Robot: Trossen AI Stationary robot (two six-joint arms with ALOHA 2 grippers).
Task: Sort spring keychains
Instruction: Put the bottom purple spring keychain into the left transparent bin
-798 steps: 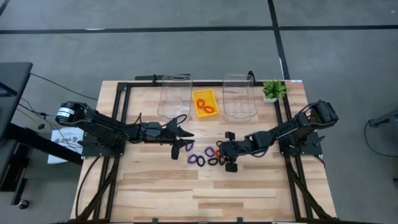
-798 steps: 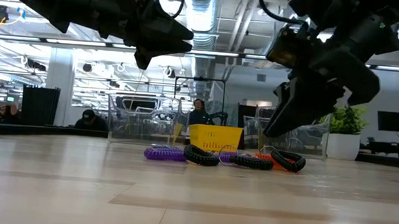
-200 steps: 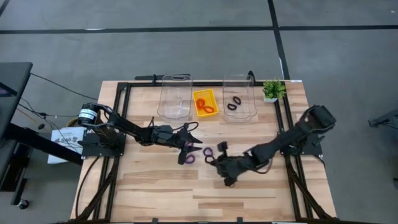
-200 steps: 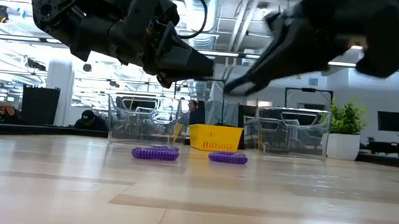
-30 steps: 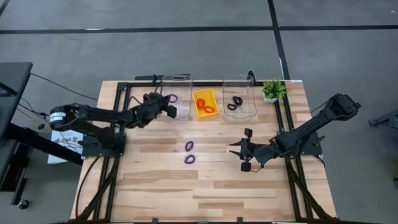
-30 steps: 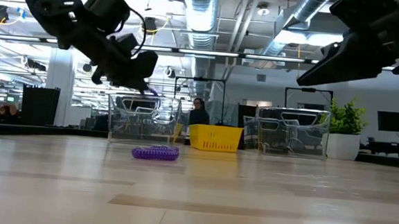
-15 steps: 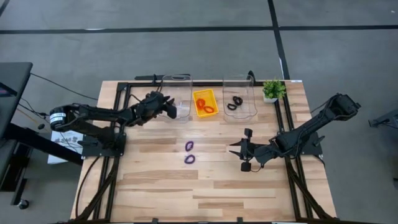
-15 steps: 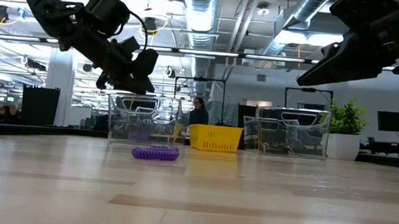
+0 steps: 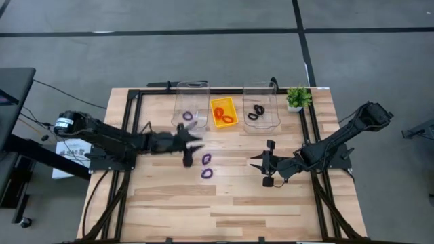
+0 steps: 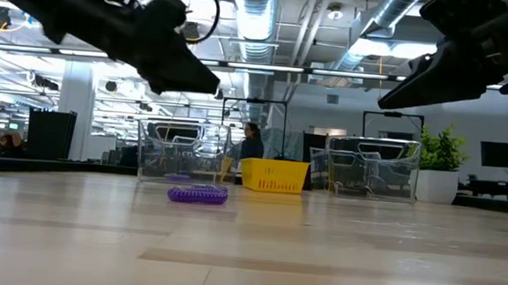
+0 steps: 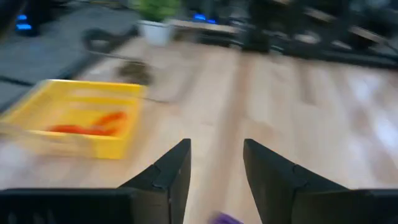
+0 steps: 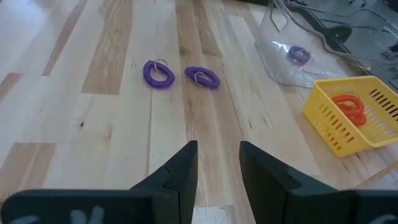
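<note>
Two purple spring keychains point(image 9: 206, 159) point(image 9: 207, 173) lie close together on the bare counter point(image 9: 224, 203) near its middle; a third purple one point(image 9: 188, 116) rests in the left clear bin point(image 9: 190, 88), orange-red ones point(image 9: 223, 114) in the yellow tray point(image 9: 232, 104), and black ones point(image 9: 255, 110) in the right clear bin point(image 9: 261, 88). The left claw point(image 9: 193, 146) hangs above the counter just beside the two loose purple keychains, released and empty. The right claw point(image 9: 263, 163) waits to the right of them, well apart, its fingers point(image 12: 178, 168) spread and empty.
</note>
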